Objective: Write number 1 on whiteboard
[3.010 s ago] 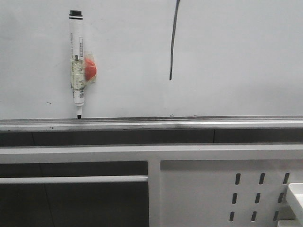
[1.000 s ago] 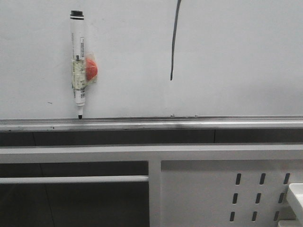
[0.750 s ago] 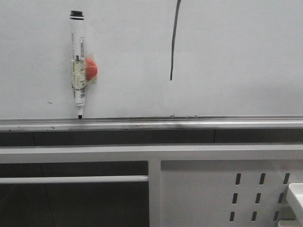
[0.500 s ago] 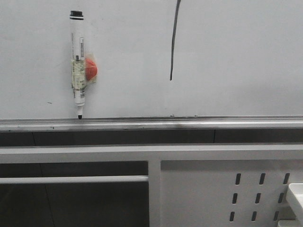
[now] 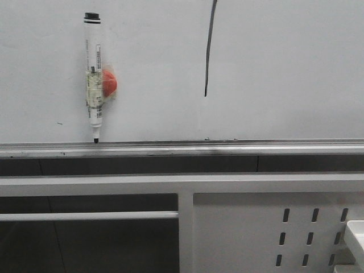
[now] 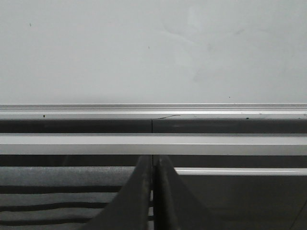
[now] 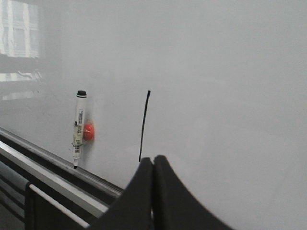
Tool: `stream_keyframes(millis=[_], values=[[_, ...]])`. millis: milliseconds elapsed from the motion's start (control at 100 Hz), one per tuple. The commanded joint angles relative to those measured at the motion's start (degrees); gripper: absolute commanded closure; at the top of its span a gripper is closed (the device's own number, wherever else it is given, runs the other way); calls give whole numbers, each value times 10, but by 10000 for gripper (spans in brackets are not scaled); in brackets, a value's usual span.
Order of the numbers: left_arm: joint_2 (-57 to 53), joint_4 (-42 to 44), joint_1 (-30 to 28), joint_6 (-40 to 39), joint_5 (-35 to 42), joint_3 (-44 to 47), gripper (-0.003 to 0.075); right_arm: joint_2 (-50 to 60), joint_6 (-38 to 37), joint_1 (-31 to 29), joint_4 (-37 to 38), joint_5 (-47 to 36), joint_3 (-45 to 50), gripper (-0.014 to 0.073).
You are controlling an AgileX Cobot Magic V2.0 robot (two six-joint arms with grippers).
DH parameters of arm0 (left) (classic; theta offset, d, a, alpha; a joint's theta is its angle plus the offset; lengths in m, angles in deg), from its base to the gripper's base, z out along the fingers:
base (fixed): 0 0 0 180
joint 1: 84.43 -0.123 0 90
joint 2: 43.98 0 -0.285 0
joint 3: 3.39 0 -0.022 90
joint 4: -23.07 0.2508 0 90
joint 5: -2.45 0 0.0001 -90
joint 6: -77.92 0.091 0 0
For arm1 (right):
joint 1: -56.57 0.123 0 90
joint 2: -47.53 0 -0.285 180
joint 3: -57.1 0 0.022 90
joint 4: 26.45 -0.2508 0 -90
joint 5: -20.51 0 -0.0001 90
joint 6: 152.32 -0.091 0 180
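Observation:
The whiteboard (image 5: pixel 284 68) fills the upper front view, edged below by a silver rail (image 5: pixel 182 149). The number 1 (image 5: pixel 209 51) is a thin dark near-vertical stroke on it, also in the right wrist view (image 7: pixel 144 125). A white marker with a red knob (image 5: pixel 94 79) hangs tip-down on the board left of the stroke, also in the right wrist view (image 7: pixel 78 128). My right gripper (image 7: pixel 153 163) is shut and empty, off the board, below the stroke. My left gripper (image 6: pixel 153 160) is shut and empty, facing a bare part of the board (image 6: pixel 153 52). Neither gripper shows in the front view.
Below the rail runs a white metal frame (image 5: pixel 182 183) with a perforated panel (image 5: pixel 307 230) at the lower right and a horizontal bar (image 5: pixel 85 216) at the lower left. A white object's corner (image 5: pixel 355 236) shows at the far right edge.

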Motion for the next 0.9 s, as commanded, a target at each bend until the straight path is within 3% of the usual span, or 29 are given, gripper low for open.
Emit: stream_keyframes(millis=[0,40,160,260,380,680,890], values=[[-13,0,-1,-4,31,19,740,-7,-21,-3,114,-20,7,663],[-13,0,-1,-4,31,19,740,-7,-33,-4,166,-7,7,663],[-13,0,-1,-4,31,19,740,-7,-77,-23,170,16,7,663],[-13,0,-1,-4,31,19,740,-7,-82,-69,170,101,7,663],[-13,0,-1,-4,31,19,740,-7,-159,-143,170,201,7,663],[-13,0,-1,-4,31,19,740,-6,-163,-327,114,226,7,663],[-13,0,-2,-4,31,19,740,-6,-163,-393,117,259,7,663]])
